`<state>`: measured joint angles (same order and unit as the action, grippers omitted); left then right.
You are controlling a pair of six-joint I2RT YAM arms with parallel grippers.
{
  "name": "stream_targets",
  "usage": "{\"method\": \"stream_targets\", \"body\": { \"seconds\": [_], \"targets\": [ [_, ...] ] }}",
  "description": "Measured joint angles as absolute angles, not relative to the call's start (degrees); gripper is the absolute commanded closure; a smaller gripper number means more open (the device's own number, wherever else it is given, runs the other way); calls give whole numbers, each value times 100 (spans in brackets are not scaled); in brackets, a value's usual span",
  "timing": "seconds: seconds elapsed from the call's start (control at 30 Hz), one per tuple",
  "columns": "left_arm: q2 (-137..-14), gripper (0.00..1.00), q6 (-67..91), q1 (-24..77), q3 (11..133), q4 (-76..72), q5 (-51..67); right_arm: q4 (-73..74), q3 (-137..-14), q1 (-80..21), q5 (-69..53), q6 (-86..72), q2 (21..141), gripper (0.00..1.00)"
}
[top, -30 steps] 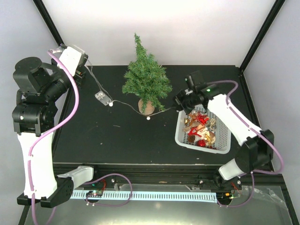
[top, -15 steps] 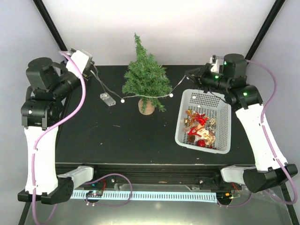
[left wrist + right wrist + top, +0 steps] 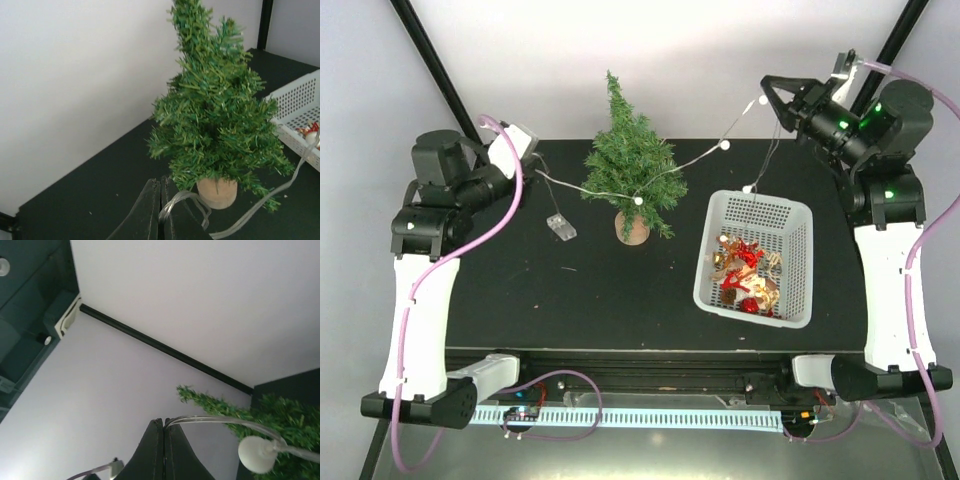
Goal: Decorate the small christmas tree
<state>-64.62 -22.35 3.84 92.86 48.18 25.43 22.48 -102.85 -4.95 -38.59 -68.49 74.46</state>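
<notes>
Black tabletop (image 3: 570,300) carries the work. Left gripper (image 3: 160,187) stays clenched on the light string (image 3: 700,158), with the small christmas tree (image 3: 632,170) just ahead of it. Right gripper (image 3: 767,85), clenched on the string's other end, has risen above the tree, draping the strand across its branches.

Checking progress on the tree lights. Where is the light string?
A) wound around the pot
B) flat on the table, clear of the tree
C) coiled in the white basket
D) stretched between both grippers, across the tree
D: the light string runs from the left gripper, across the small christmas tree, up to the right gripper.
</notes>
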Motion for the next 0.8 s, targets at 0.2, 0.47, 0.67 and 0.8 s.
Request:
{"method": "stream_targets", "body": {
  "seconds": [0.2, 0.47, 0.67, 0.8],
  "targets": [
    [-6573, 98, -1859, 384, 8903, 4648, 2670, 1791, -10637, -303, -4018, -7201, 7640, 99],
    [-7087, 98, -1229, 322, 9168, 4609, 3297, 1068, -11024, 1, -4132, -7859, 7981, 99],
    [-7583, 98, -773, 123, 9590, 4508, 3693, 648, -11712, 309, -4128, -8296, 8438, 99],
    [-7793, 98, -646, 113, 9638, 4453, 3785, 388, -11813, 392, -4110, -8576, 8578, 99]
  ]
}}
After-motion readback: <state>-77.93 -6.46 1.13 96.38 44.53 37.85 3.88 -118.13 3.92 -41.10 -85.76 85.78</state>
